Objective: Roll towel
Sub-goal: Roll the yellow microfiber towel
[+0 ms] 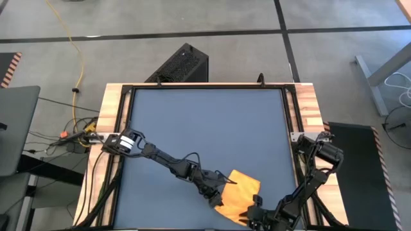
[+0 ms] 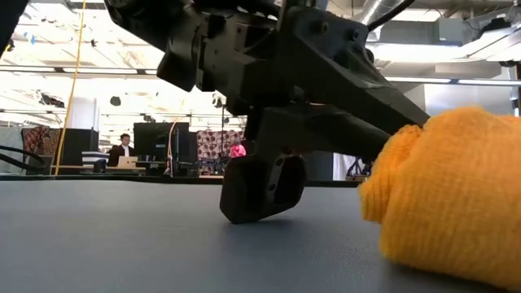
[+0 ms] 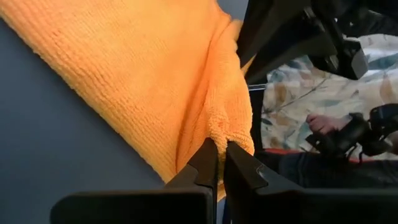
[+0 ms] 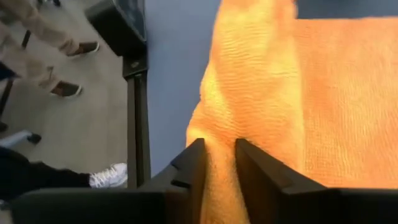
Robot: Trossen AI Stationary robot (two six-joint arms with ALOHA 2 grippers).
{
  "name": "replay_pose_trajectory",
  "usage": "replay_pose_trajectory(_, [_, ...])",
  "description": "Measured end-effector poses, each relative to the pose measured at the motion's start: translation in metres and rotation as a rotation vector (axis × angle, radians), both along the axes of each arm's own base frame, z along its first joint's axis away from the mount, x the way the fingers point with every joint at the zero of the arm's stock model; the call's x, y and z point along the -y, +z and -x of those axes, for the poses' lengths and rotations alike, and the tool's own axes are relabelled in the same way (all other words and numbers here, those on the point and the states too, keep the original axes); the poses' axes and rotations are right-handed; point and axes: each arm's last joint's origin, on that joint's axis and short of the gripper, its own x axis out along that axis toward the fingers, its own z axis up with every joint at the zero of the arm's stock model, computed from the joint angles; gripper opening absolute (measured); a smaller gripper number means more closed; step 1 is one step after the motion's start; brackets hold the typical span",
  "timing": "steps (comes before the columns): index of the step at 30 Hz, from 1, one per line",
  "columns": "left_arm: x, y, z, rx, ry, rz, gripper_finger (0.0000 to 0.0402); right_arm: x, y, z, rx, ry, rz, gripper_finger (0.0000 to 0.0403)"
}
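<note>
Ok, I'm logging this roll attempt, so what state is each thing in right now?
towel: partly bunched up, lying near the table's front edge, not yet a finished roll.
left gripper: shut on a fold of the towel.
right gripper: fingers either side of a towel ridge.
table: flat, bare dark top.

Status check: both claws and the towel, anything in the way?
Left claw shut on a towel fold. Right claw closing around the bunched near edge. Towel partly gathered at the table's front right. Nothing in the way.

The 2 arms are dark, jointed and angular. The left claw (image 3: 216, 163) has 2 black wedge-shaped fingers. The right claw (image 4: 216, 163) looks alike.
</note>
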Motion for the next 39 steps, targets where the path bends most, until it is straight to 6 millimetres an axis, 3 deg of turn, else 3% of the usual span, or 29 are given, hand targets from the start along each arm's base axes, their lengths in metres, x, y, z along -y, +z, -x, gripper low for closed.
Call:
replay_pose_trajectory(7, [-0.002, 0.002, 0.001, 0.076, -0.118, -0.071, 0.0034, -0.004, -0.006, 0.011, -0.007, -0.027, -0.09, 0.0029])
replay_pose_trajectory(13, [-0.009, 0.025, 0.009, 0.179, -0.217, -0.259, 0.005, -0.003, -0.012, 0.016, 0.013, -0.019, -0.141, 0.0019])
replay_pose_trajectory(16, [-0.009, 0.038, 0.019, 0.241, -0.306, -0.437, 0.0048, -0.001, -0.015, 0.017, 0.029, -0.012, -0.166, 0.0025])
replay_pose_trajectory(19, [0.008, 0.065, 0.03, 0.407, -0.364, -0.688, 0.0041, 0.0, -0.016, 0.017, 0.031, -0.006, -0.162, 0.0025])
replay_pose_trajectory(22, [0.028, 0.096, 0.04, 0.62, -0.338, -1.042, 0.0034, 0.0, -0.016, 0.017, 0.036, 0.001, -0.149, 0.0024])
replay_pose_trajectory(25, [0.039, 0.111, 0.041, 0.794, -0.369, -1.356, 0.0032, 0.0, -0.016, 0.017, 0.036, 0.002, -0.151, 0.0025])
replay_pose_trajectory(28, [0.044, 0.115, 0.04, 0.919, -0.499, -1.521, 0.0039, 0.0, -0.016, 0.017, 0.028, 0.008, -0.156, 0.0026])
replay_pose_trajectory(31, [0.044, 0.111, 0.042, 1.001, -0.711, -1.557, 0.0056, 0.0, -0.016, 0.017, 0.022, 0.001, -0.173, 0.0025])
replay_pose_trajectory(39, [0.043, 0.102, 0.043, 1.113, -1.093, -1.777, 0.013, 0.0, -0.016, 0.016, -0.003, -0.046, -0.255, 0.0026])
